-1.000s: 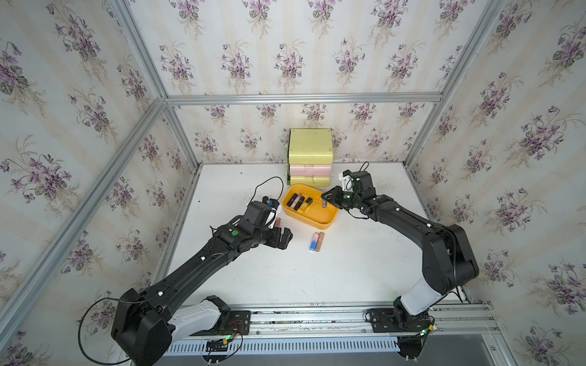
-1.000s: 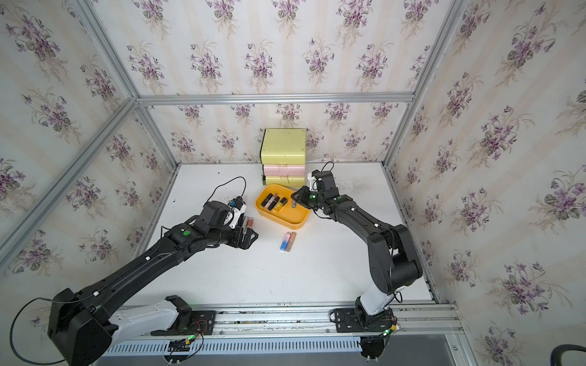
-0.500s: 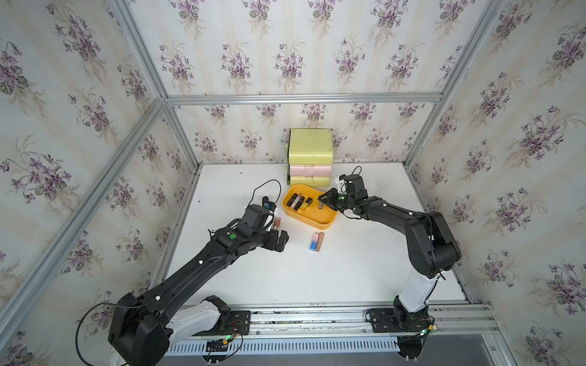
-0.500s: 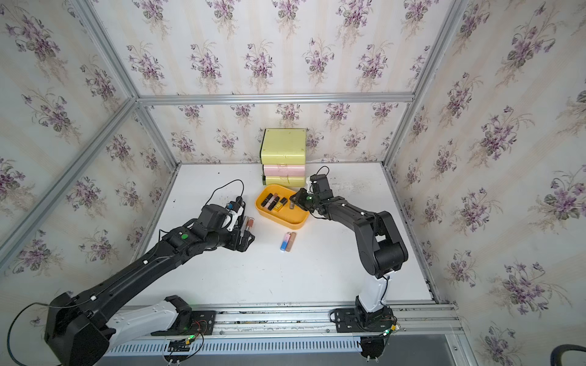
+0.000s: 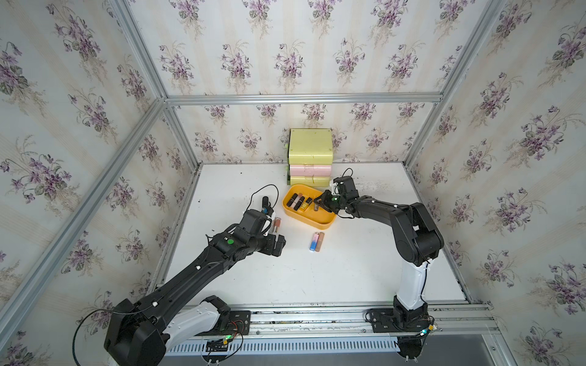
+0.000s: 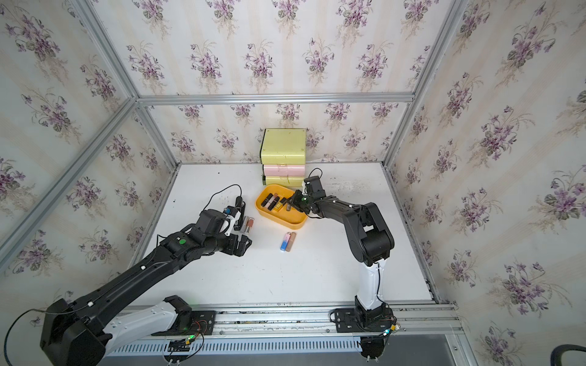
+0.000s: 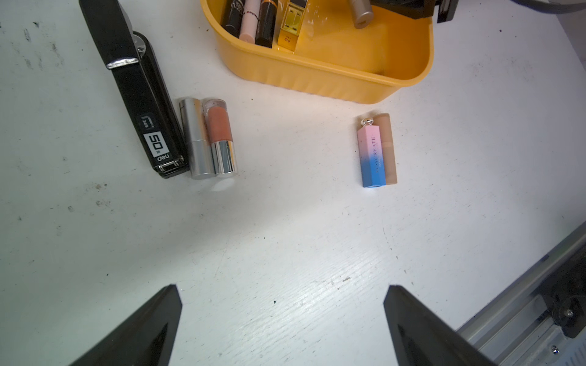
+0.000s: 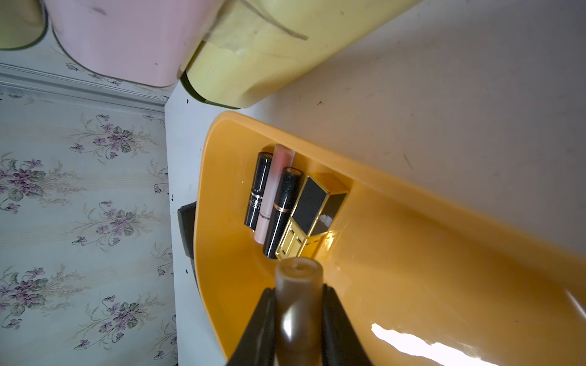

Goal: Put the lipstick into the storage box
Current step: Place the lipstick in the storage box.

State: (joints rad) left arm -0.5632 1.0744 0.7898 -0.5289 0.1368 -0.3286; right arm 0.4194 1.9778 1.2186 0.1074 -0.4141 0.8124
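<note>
My right gripper (image 8: 298,305) is clamped on a taupe lipstick (image 8: 298,280), one finger (image 8: 263,329) on each side of the tube; the tube sticks out past the tips and points down into the box (image 8: 412,253); can't tell if its end touches the bottom. So the lipstick is inside the box walls, over the floor, tilted, just beside the four lipsticks (image 8: 282,209) already lying there; those are two black, one pink and one gold-and-black square one, packed side by side at one end.

My left gripper (image 7: 282,293) is spread wide with nothing in it, hanging over bare table (image 7: 285,221), well apart from the box. Out ahead of it a pink-blue tube (image 7: 370,155) lies flat with a beige tube (image 7: 390,149) touching its side, near the box's outer wall; off to my left a silver tube (image 7: 196,139) and a peach tube (image 7: 220,136) lie side by side, with the silver one up against a black stapler (image 7: 142,111). The drawers (image 5: 310,157), yellow and pink, sit just behind the box against the back wall.
</note>
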